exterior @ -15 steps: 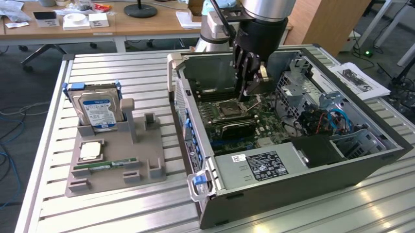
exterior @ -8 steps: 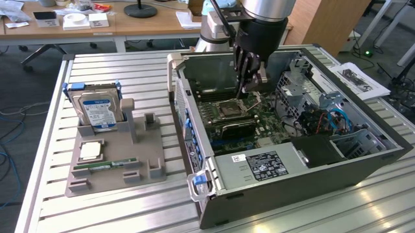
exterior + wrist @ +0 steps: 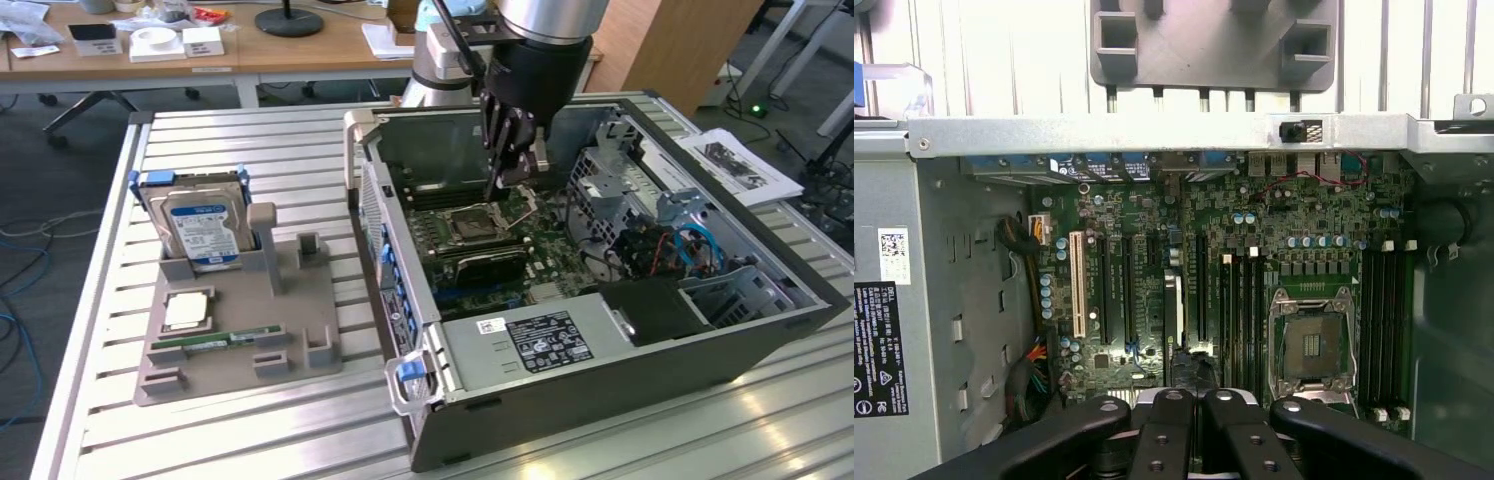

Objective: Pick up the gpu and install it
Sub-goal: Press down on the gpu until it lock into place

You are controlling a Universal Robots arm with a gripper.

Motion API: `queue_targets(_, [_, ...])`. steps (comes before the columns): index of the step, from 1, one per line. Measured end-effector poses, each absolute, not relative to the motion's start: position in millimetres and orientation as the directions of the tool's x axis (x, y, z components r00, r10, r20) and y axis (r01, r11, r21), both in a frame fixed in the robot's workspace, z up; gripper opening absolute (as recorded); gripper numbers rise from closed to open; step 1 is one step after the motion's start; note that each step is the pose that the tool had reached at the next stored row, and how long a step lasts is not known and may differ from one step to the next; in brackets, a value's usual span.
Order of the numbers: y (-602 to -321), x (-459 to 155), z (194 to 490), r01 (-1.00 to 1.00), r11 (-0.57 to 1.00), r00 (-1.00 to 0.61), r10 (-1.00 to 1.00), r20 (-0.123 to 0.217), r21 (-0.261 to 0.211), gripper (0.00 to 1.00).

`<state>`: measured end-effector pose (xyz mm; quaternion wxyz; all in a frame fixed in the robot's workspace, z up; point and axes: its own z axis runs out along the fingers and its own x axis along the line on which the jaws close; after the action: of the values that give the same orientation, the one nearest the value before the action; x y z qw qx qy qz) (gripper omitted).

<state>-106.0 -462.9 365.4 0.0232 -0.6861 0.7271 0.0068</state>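
My gripper (image 3: pixel 511 180) hangs inside the open computer case (image 3: pixel 400 250), high over the motherboard (image 3: pixel 534 265), with its black fingers (image 3: pixel 1172 430) shut together. A thin dark card, the gpu (image 3: pixel 1174 320), stands edge-on among the expansion slots (image 3: pixel 1124 290), right below the fingertips. The fingers do not touch its top edge. The empty processor socket (image 3: pixel 1311 345) lies beside it.
On the slatted table, a grey parts holder (image 3: pixel 287 310) at the exterior view's left carries a hard drive (image 3: pixel 200 230), a processor (image 3: pixel 187 310) and a green memory stick (image 3: pixel 214 340). The case walls, drive cage (image 3: pixel 621 175) and power supply (image 3: pixel 541 345) ring the gripper.
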Motion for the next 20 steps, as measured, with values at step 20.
queue_targets(20, [-462.9, -106.1, 340.0, -0.998, 0.059, -0.058, -0.997, -0.043, -0.022, 0.11])
